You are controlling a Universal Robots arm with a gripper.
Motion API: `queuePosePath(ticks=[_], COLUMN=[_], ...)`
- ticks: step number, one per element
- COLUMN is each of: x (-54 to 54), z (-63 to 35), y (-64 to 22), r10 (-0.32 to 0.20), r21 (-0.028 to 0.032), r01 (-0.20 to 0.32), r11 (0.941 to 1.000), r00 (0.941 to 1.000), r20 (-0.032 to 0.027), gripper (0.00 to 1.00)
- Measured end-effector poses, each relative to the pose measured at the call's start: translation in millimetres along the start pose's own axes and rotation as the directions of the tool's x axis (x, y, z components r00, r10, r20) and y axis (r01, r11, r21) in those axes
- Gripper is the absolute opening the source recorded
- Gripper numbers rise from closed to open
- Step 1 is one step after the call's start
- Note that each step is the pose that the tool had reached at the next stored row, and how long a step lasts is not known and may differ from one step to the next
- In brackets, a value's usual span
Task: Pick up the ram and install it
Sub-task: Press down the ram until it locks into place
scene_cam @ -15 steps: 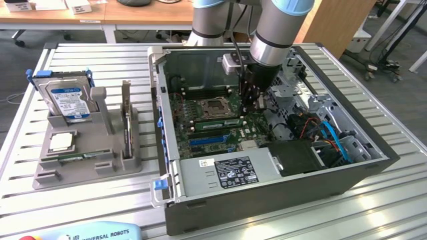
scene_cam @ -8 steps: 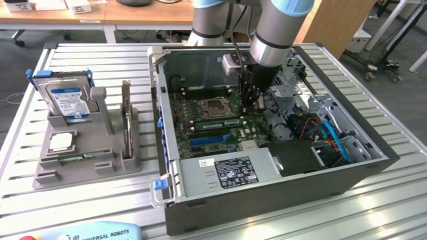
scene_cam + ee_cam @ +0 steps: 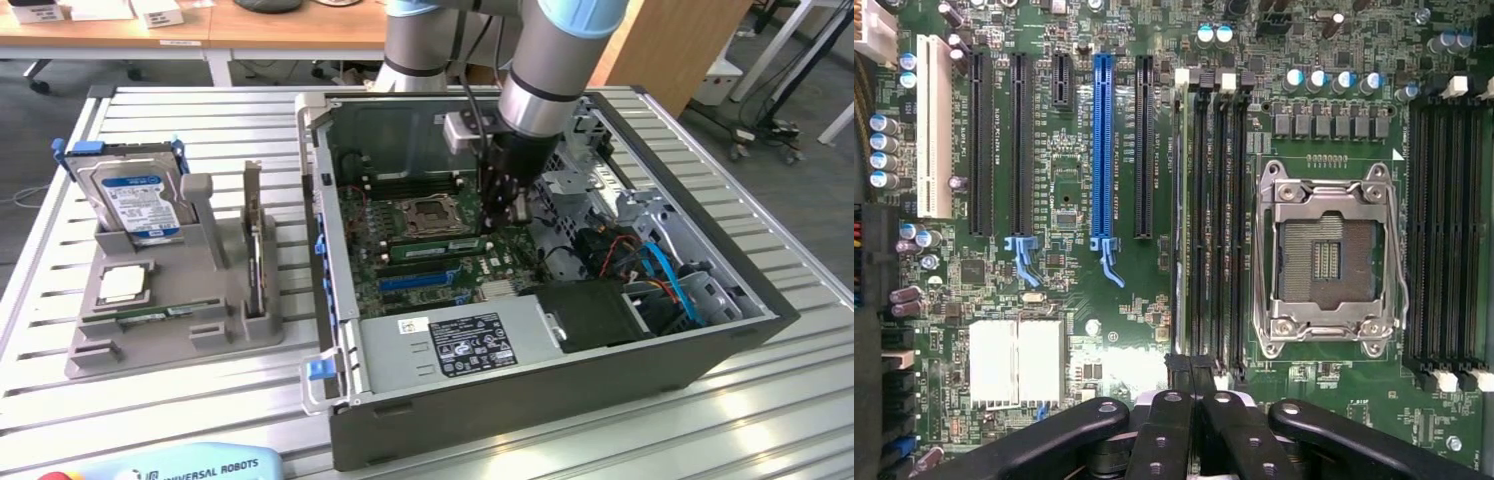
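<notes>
The ram (image 3: 1178,220) stands edge-on in the outermost slot of the bank of memory slots (image 3: 1219,220), next to the empty CPU socket (image 3: 1326,255). In the exterior view the ram (image 3: 434,243) is a green stick just in front of the socket (image 3: 430,212) on the motherboard (image 3: 441,275). My gripper (image 3: 505,222) reaches down into the open case at the stick's end toward the exterior view's right. In the wrist view my gripper (image 3: 1191,372) is shut, with its black fingertips together at one end of the ram. I cannot tell whether they touch it.
The case walls (image 3: 534,400) and power supply (image 3: 454,345) box in the board, with blue cables (image 3: 674,280) beside it. On the exterior view's left, a grey holder (image 3: 174,330) carries a hard drive (image 3: 134,200) and another green stick (image 3: 140,316).
</notes>
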State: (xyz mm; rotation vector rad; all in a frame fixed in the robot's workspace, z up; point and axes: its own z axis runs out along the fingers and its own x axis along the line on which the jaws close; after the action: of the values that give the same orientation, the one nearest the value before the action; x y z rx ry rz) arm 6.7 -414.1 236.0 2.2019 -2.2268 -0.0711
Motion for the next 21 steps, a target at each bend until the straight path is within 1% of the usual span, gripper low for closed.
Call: queuePosePath(ticks=[21], x=[0.1], z=[5.1], y=[-0.2], r10=[0.0], r21=[0.0], r01=[0.0], r11=[1.0], r00=[1.0], r20=[0.0011], gripper=[0.1])
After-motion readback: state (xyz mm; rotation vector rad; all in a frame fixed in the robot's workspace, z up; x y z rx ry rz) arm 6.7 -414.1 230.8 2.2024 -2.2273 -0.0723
